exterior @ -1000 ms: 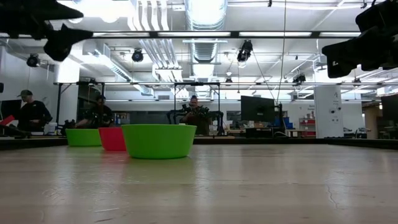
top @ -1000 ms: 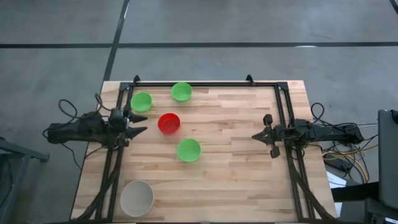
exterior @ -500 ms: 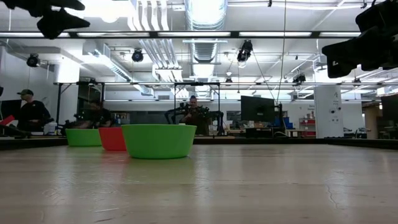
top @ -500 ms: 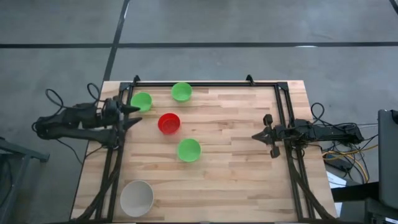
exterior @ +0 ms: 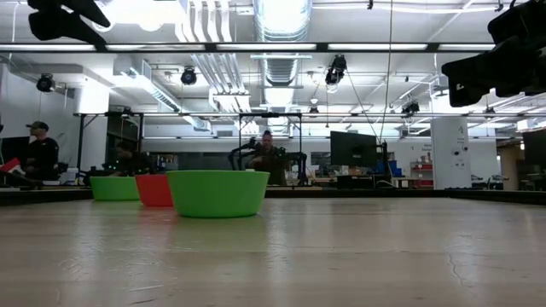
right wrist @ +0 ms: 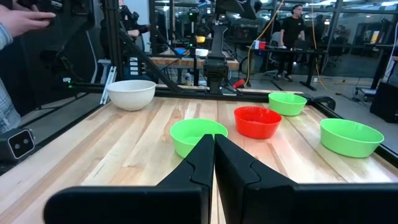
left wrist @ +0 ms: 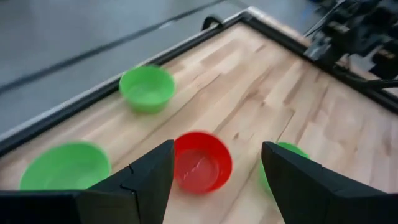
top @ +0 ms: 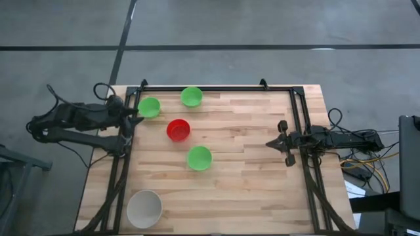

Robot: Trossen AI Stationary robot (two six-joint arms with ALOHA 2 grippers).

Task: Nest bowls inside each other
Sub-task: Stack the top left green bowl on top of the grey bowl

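Observation:
Three green bowls (top: 149,107) (top: 191,96) (top: 199,158), a red bowl (top: 178,130) and a whitish bowl (top: 144,208) stand apart on their bases on the wooden table, rims up. My left gripper (top: 134,113) hangs open above the table's left edge, beside the far-left green bowl, and touches nothing. In its wrist view the red bowl (left wrist: 202,162) shows between the fingers, with green bowls (left wrist: 147,88) (left wrist: 65,167) around it. My right gripper (top: 269,143) waits shut at the table's right side, level, facing the bowls (right wrist: 198,135).
A dark metal frame (top: 216,88) runs along the far edge and down both sides of the table. Bare wood (top: 249,177) lies between the bowls and my right arm. People and benches (exterior: 269,158) stand in the room beyond the far edge.
My left gripper has risen from near the red bowl and drawn back toward the table's far-left corner, tipping its fingers downward. It has stayed open. No bowl has moved.

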